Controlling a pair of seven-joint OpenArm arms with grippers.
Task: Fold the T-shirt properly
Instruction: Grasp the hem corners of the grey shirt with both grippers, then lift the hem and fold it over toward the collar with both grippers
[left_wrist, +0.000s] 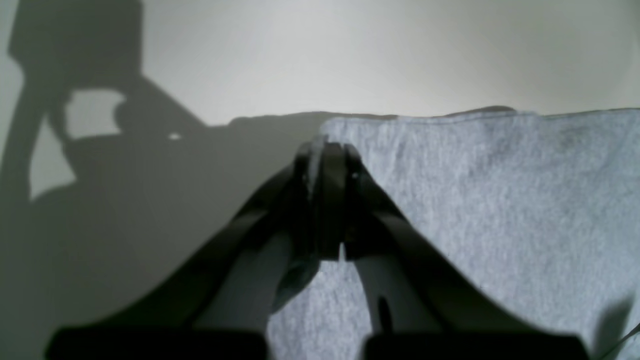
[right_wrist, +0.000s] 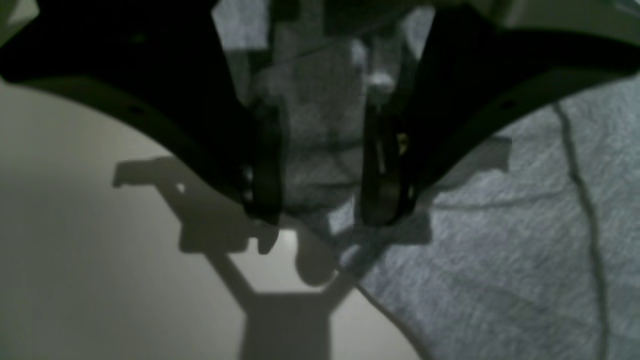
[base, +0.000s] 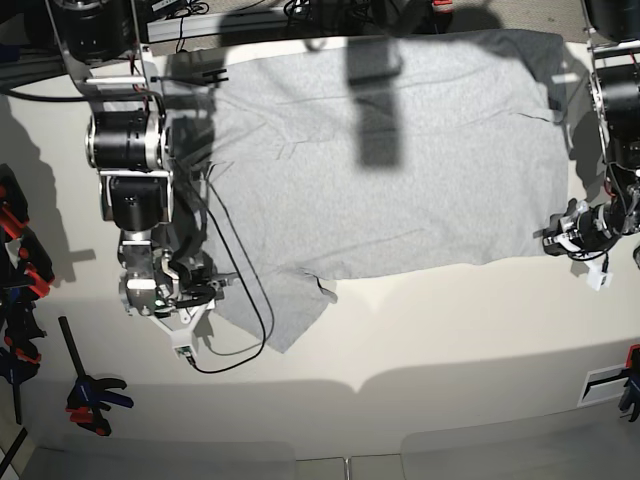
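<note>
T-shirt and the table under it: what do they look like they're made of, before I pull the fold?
T-shirt: soft knit fabric, probably cotton jersey. Heather-grey flecking and a matte, fuzzy surface show in the left wrist view, and it creases loosely in the right wrist view.

Table: smooth, hard, off-white surface, likely laminate or painted board. It shows a faint sheen and crisp shadows, but no grain, so the material stays open.

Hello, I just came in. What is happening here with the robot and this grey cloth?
A two-arm robot is starting to fold a grey T-shirt that lies spread flat on a white table. The left gripper is shut on the shirt's edge at one side. The right gripper is open, over the sleeve at the opposite side, with nothing held. No fold has been made yet.
</note>
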